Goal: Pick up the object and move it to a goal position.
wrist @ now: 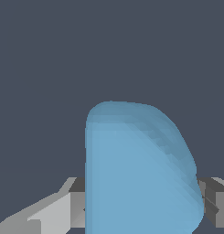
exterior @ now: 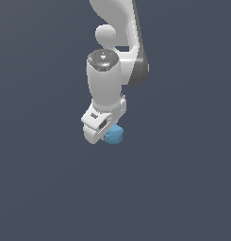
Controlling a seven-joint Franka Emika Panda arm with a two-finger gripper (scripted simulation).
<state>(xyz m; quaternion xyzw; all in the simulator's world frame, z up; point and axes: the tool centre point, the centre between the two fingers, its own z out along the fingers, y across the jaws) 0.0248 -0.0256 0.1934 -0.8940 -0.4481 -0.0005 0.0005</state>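
Exterior view: a white robot arm (exterior: 107, 80) points down against plain dark grey. Its gripper (exterior: 109, 136) is clenched on the small light-blue object (exterior: 114, 134), with fingers (wrist: 63, 205) pressing both sides. A small dark marking on the gripper is unreadable.

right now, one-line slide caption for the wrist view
Blue rock held between the two fingers of the hand, dark background beyond.

White Panda arm (exterior: 110, 70) is hanging over plain dark bg, gripper (exterior: 107, 134) pointing down w/ light-blue rock-like blob (exterior: 114, 134) sitting at its tip.
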